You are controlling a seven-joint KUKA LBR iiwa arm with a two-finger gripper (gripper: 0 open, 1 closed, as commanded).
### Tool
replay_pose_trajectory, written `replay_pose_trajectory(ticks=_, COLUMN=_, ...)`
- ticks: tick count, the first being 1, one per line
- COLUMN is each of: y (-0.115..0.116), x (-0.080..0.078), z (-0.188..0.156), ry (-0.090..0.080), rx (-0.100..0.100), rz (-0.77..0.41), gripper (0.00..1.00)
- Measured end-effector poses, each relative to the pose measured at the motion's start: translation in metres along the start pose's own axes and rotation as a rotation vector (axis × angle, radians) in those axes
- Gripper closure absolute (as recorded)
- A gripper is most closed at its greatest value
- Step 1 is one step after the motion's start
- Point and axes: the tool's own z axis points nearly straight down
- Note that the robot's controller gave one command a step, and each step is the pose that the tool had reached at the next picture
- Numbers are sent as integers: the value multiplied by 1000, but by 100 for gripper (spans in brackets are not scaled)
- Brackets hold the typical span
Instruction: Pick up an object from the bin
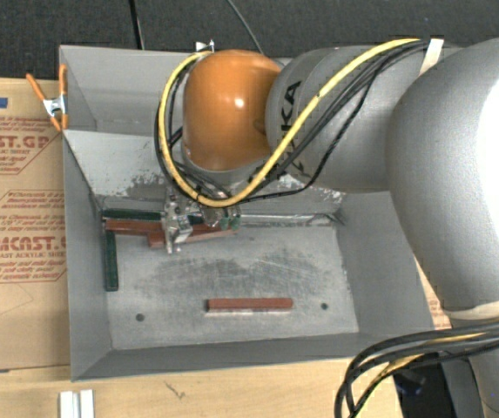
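Grey metal bin (pixel 258 268), a few bars on its scuffed floor.
A reddish-brown bar (pixel 249 304) lies flat near the front, alone. At the left a dark green bar (pixel 111 259) runs front to back. By its far end lie a second green bar (pixel 131 215) and a second reddish-brown bar (pixel 131 226), side by side, perhaps touching.

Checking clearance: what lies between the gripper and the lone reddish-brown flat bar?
Camera view: only bare grey bin floor between the gripper and that reddish-brown bar.

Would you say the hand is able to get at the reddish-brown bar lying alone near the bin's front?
Probably yes: the reddish-brown bar lies flat, nothing on or against it, and the hand hangs nearby over the back-left bars.
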Motion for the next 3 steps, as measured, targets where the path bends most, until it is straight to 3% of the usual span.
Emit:
replay_pose_trajectory(ticks=1, y=0, x=1, z=-1, ry=2, rx=0, rz=-1, gripper=100)
replay_pose_trajectory(ticks=2, y=11, x=26, z=-17, ry=-10, rx=0, rz=-26, gripper=100)
replay_pose_trajectory(ticks=3, y=-4, x=3, z=-53, ry=-1, rx=0, rz=-16, gripper=100)
